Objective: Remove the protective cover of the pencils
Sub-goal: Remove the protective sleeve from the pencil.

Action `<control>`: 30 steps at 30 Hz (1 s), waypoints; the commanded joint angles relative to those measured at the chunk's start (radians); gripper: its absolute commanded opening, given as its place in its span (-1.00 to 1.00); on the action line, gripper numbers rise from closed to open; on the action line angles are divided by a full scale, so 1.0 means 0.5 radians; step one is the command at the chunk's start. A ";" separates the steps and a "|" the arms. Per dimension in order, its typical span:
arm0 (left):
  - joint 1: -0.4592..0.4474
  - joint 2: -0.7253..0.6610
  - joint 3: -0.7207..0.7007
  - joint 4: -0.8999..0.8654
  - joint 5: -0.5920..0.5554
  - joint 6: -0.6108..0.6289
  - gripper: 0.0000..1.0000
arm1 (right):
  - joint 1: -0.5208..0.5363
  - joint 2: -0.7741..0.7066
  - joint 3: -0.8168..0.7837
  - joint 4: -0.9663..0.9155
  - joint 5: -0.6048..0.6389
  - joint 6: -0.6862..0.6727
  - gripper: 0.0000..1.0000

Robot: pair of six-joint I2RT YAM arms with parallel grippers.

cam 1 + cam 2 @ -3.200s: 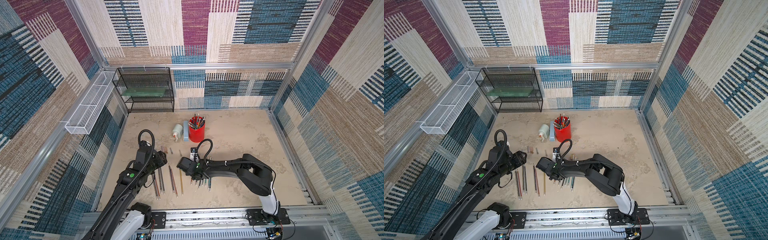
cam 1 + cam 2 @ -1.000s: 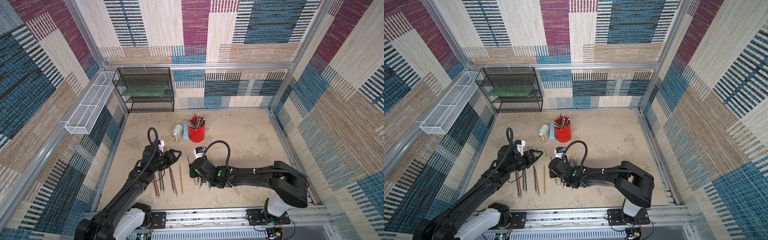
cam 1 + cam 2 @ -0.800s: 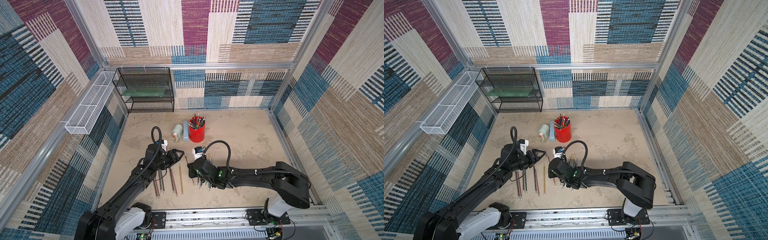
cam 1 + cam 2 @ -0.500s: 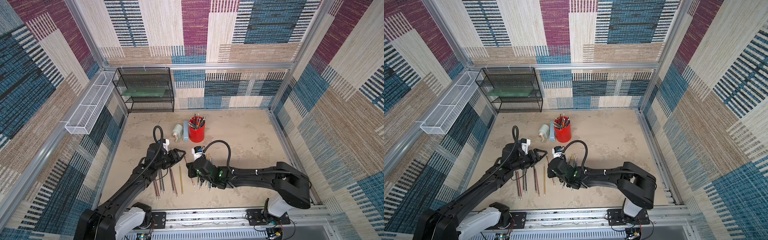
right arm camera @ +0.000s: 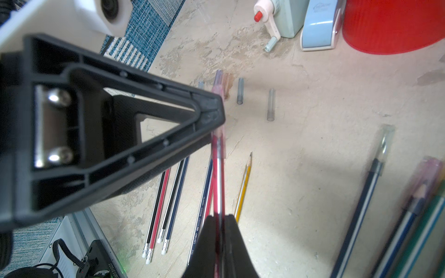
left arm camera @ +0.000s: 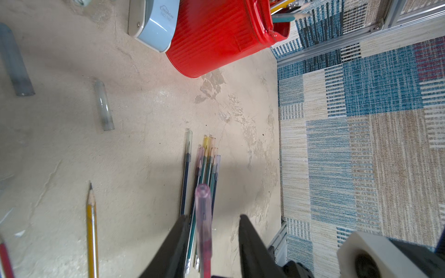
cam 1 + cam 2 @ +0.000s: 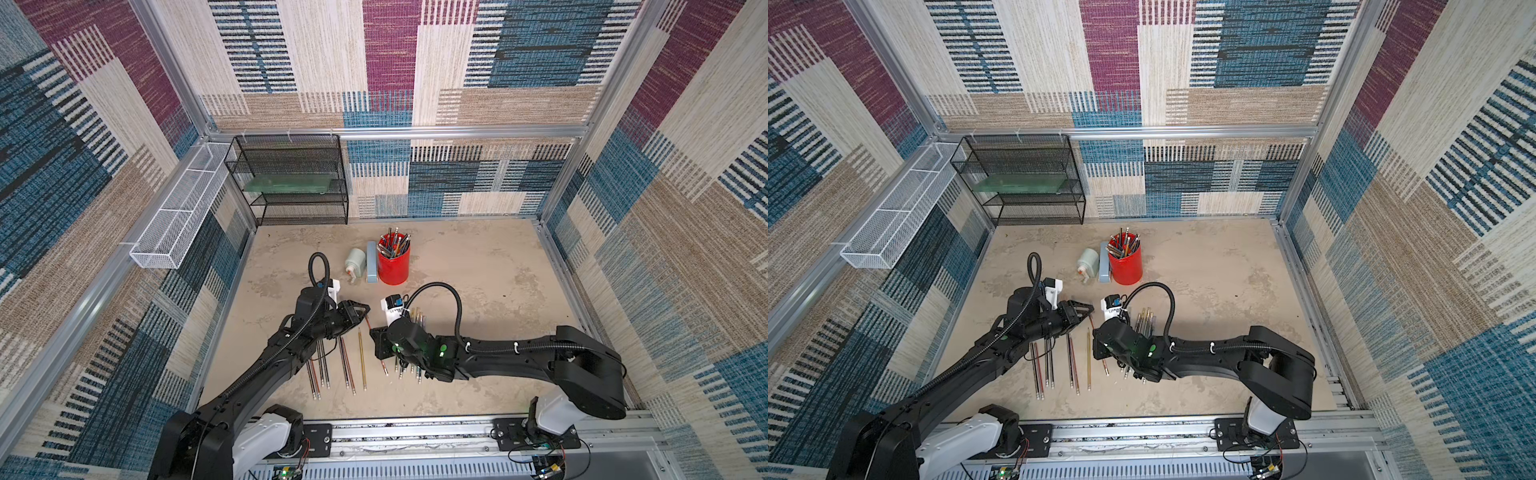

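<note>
My right gripper (image 5: 220, 216) is shut on a red pencil (image 5: 218, 183) and holds it up off the table, tip pointing at the left arm. A clear pink protective cover (image 6: 203, 209) sits on that tip. My left gripper (image 6: 213, 216) straddles the cover, jaws open, with a gap still showing on one side. In both top views the two grippers (image 7: 365, 309) (image 7: 376, 336) meet at mid-table. Bare pencils (image 7: 322, 370) lie in a row under the left arm. Several capped pencils (image 6: 207, 163) lie bunched beside the right arm. Removed covers (image 5: 271, 104) lie loose.
A red cup (image 7: 393, 262) full of pencils stands behind the grippers, next to a blue stapler (image 7: 371, 262) and a pale green crank sharpener (image 7: 354, 262). A black mesh shelf (image 7: 299, 178) and a white wire basket (image 7: 174, 220) are at the back left.
My left gripper has moved right to the pencil's capped tip and its jaws have narrowed around the cover. The right arm has closed on the red pencil and lifted it.
</note>
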 commanded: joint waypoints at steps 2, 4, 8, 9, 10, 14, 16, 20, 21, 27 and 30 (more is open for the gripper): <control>-0.003 0.011 -0.002 0.080 -0.011 -0.037 -0.37 | 0.010 0.008 0.016 0.090 -0.005 -0.025 -1.00; -0.003 0.009 -0.005 0.081 -0.007 -0.036 -0.38 | 0.019 0.000 0.017 0.092 0.001 -0.028 -1.00; -0.003 0.006 -0.008 0.084 -0.007 -0.038 -0.45 | 0.022 -0.003 0.013 0.093 0.002 -0.029 -1.00; -0.003 0.004 -0.011 0.084 -0.007 -0.039 -0.45 | 0.022 0.001 0.017 0.095 0.002 -0.031 -1.00; -0.003 0.003 -0.013 0.086 -0.008 -0.039 -0.45 | 0.021 0.001 0.018 0.096 0.002 -0.030 -1.00; -0.003 0.004 -0.013 0.088 -0.006 -0.037 -0.35 | 0.021 0.011 0.028 0.100 -0.001 -0.032 -1.00; -0.003 0.004 -0.014 0.094 0.002 -0.037 -0.36 | 0.023 0.011 0.029 0.103 -0.001 -0.031 -1.00; -0.003 0.005 -0.020 0.107 -0.001 -0.044 -0.47 | 0.023 0.017 0.032 0.099 -0.001 -0.032 -1.00; -0.003 0.008 -0.020 0.107 -0.001 -0.045 -0.49 | 0.021 0.018 0.032 0.099 -0.003 -0.032 -1.00; -0.003 0.018 -0.026 0.107 -0.016 -0.058 -0.69 | 0.026 0.009 0.009 0.116 -0.012 -0.025 -1.00; -0.003 0.021 -0.029 0.109 -0.025 -0.075 -0.75 | 0.027 0.005 -0.009 0.128 -0.014 -0.020 -1.00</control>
